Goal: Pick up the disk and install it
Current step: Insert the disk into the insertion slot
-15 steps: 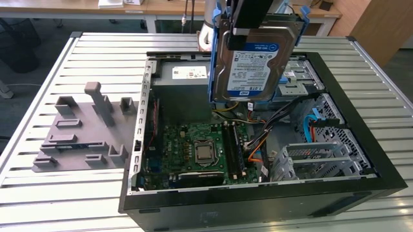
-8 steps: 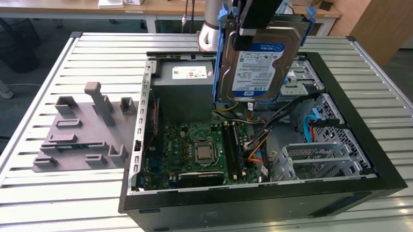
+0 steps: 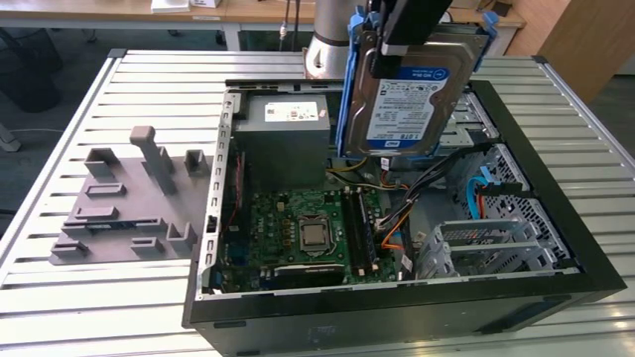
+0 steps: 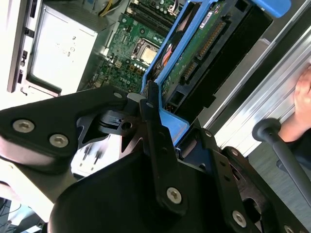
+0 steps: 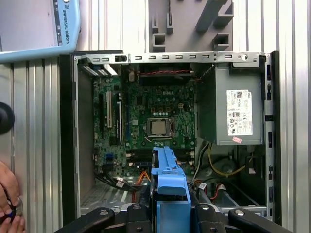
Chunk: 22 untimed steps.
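The disk [image 3: 409,100] hangs on edge above the open computer case [image 3: 555,223], its blue-and-white label facing the exterior view and blue rails along its sides. My gripper [image 3: 395,46] is shut on its upper end. In the second wrist view the disk [image 4: 194,53] shows its green circuit side, with the black fingers [image 4: 148,109] clamped on the blue rail. In the first wrist view the blue rail of the disk [image 5: 170,182] sticks out from my gripper [image 5: 170,216] over the motherboard [image 5: 155,121].
Inside the case lie a green motherboard [image 3: 308,230], a grey power supply box [image 3: 288,134] with a white sticker, cables, and a metal drive cage [image 3: 491,249] with a blue latch [image 3: 486,186]. A grey plastic fixture [image 3: 129,201] stands on the slatted table [image 3: 59,111]. A person's hand [image 5: 8,194] rests beside the case.
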Available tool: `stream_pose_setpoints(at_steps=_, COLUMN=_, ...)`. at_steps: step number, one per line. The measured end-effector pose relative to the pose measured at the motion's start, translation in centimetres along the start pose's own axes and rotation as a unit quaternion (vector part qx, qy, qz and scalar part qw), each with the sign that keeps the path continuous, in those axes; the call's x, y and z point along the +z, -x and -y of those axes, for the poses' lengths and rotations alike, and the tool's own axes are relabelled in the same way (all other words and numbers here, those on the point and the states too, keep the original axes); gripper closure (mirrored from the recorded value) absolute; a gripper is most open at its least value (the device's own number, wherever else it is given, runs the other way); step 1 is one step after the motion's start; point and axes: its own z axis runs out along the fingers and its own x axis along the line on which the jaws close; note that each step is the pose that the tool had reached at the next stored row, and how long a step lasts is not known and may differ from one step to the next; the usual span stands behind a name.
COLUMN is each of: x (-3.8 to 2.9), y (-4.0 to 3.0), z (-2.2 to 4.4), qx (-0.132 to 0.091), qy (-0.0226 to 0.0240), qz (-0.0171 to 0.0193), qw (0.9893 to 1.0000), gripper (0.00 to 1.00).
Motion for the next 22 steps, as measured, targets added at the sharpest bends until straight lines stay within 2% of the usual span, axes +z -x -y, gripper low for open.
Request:
stream_pose_setpoints(at_steps=9, x=0.05, y=0.02, z=1.15, qx=0.000, qy=0.0000, qz=0.0000, qw=1.0000, gripper=0.64)
stream_pose_setpoints(at_steps=22, x=0.33, y=-0.55, z=1.50, qx=0.000, qy=0.0000, qz=0.0000, qw=1.0000, gripper=0.64)
